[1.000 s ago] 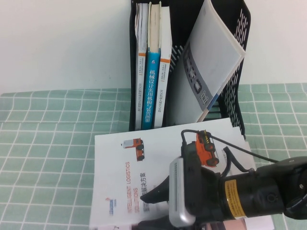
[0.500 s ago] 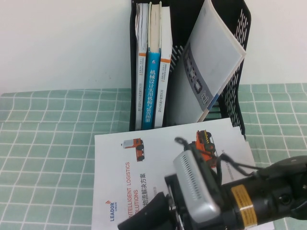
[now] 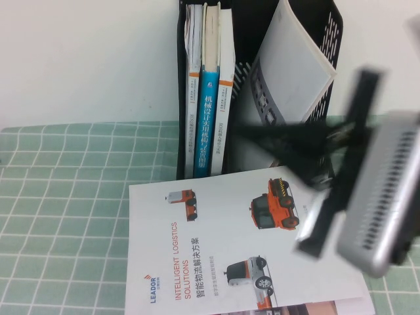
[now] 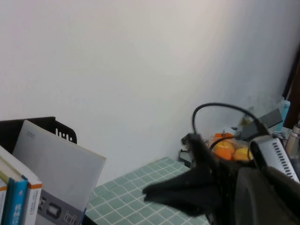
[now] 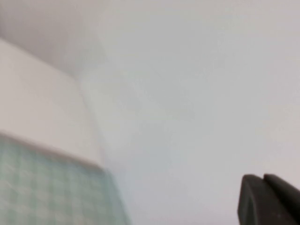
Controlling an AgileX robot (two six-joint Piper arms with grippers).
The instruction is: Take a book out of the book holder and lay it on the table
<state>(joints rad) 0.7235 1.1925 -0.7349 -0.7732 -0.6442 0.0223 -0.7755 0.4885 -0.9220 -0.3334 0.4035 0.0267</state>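
Observation:
A white brochure-like book (image 3: pixel 223 243) with orange vehicle pictures lies flat on the green checked table in front of the black book holder (image 3: pixel 328 39). Three books (image 3: pixel 210 98) stand upright in the holder's left part, and a grey-white book (image 3: pixel 282 85) leans in its right part. My right gripper (image 3: pixel 246 131) is raised and blurred above the table's right side, level with the holder. Its fingertips sit together in the right wrist view (image 5: pixel 263 180), empty. It also shows in the left wrist view (image 4: pixel 147 193). My left gripper is out of view.
The green checked tablecloth (image 3: pixel 65 197) lies bare to the left of the book. A white wall stands behind the holder. Oranges (image 4: pixel 229 147) sit beyond the table's far right edge in the left wrist view.
My right arm has lifted off the near edge of the lying book and swung up and to the right. The book stays flat on the table, now uncovered.

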